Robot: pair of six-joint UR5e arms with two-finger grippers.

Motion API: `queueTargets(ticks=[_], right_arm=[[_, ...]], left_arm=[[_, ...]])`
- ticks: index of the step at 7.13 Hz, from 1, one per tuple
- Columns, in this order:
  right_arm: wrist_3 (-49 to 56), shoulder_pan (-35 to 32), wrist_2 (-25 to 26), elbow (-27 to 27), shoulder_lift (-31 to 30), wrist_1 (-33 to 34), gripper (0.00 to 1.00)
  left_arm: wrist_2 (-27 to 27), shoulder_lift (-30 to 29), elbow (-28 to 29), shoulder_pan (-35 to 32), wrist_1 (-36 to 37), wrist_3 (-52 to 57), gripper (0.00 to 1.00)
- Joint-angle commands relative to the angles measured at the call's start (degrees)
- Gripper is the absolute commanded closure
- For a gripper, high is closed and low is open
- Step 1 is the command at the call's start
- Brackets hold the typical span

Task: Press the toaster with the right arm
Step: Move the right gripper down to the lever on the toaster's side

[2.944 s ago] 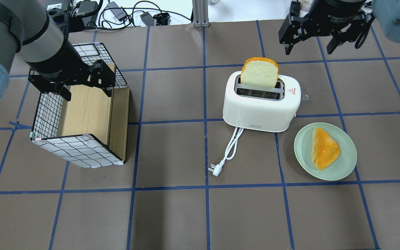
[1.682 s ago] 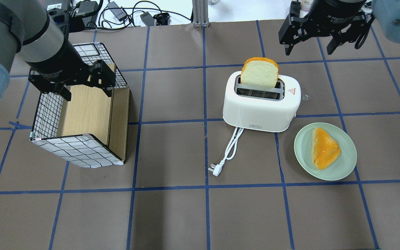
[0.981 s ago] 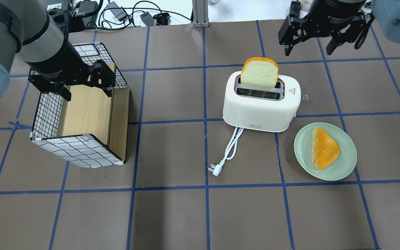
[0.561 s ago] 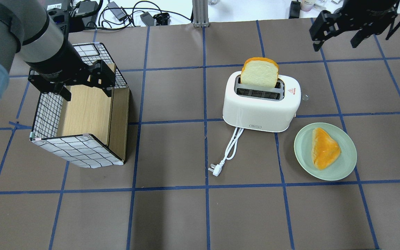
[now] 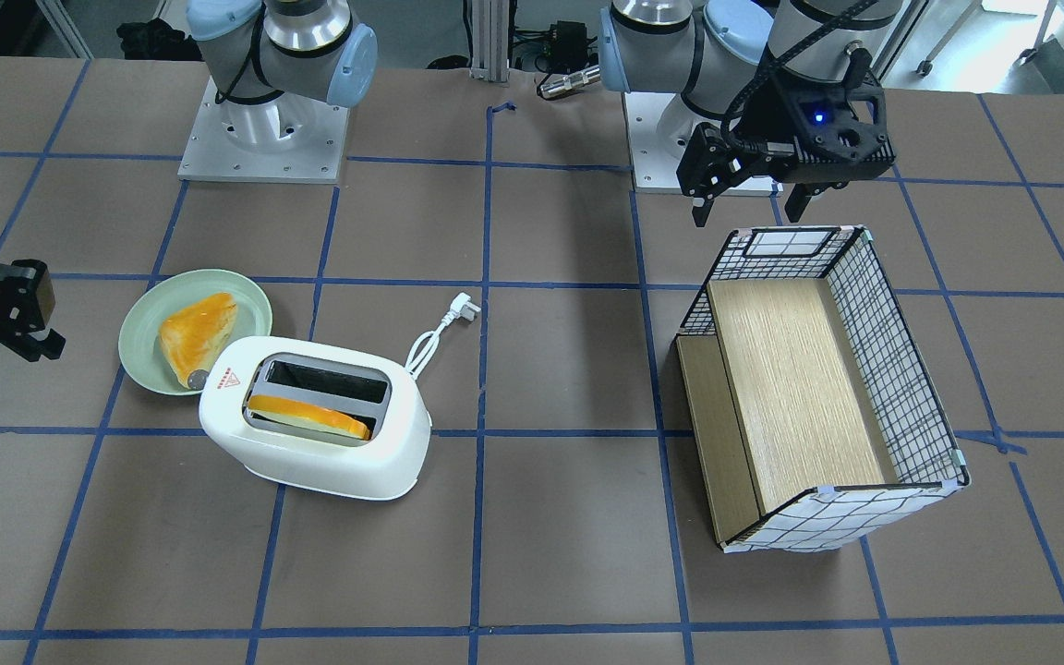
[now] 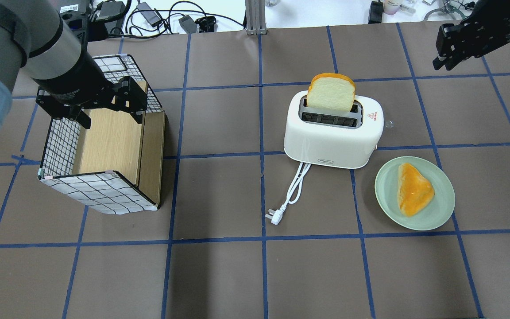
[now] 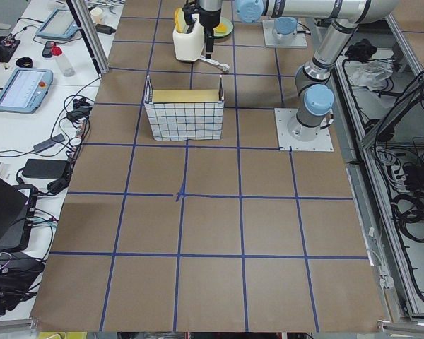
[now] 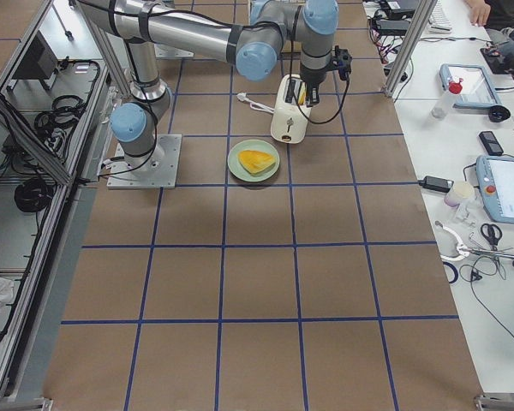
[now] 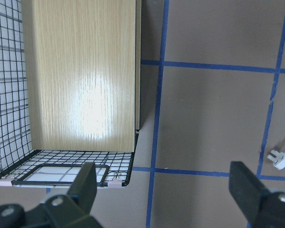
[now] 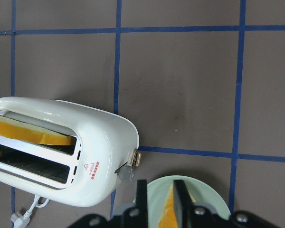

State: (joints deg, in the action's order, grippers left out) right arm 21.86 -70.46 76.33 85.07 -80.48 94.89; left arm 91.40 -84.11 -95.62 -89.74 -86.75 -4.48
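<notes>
The white toaster (image 6: 330, 137) stands mid-table with a bread slice (image 6: 331, 93) sticking up from its far slot. In the right wrist view the toaster (image 10: 99, 142) shows its lever (image 10: 137, 158) and round knob (image 10: 127, 174) on the end that faces the plate. My right gripper (image 10: 161, 187) hangs high above the plate's edge, beside that end, touching nothing. Its fingers are drawn close, with a narrow gap. In the overhead view it (image 6: 447, 55) is at the top right. My left gripper (image 6: 111, 119) is open and empty over the wire basket (image 6: 100, 195).
A pale green plate (image 6: 383, 190) with a second orange-crusted slice (image 6: 414, 188) lies right of the toaster. The white cord and plug (image 6: 288, 199) trail toward the robot's side. The basket with its wooden floor stands at the left.
My right gripper has swung from behind the toaster out to the right of the overhead view. Its wide-spread fingers have drawn close. The left arm, toaster and bread have not moved.
</notes>
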Motion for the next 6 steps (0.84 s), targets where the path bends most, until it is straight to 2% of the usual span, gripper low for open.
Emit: queueTargets(ticks=[1,2,4,6], right_arm=[[1.8,0.9,-3.6,0.3,3.4,-0.1,0.75],[2.5,1.0,-7.1,2.4,4.4,0.1,0.76],[2.4,1.3,-10.3,6.6,4.6,0.1,0.82],[2.1,2.6,-10.6,8.9,4.6,0.0,0.89]], left_arm=[[0.0,-0.1,0.0,0.0,0.0,0.0,0.0],[0.0,0.0,0.0,0.0,0.0,0.0,0.0],[0.0,0.0,0.0,0.0,0.0,0.0,0.0],[0.0,0.0,0.0,0.0,0.0,0.0,0.0]])
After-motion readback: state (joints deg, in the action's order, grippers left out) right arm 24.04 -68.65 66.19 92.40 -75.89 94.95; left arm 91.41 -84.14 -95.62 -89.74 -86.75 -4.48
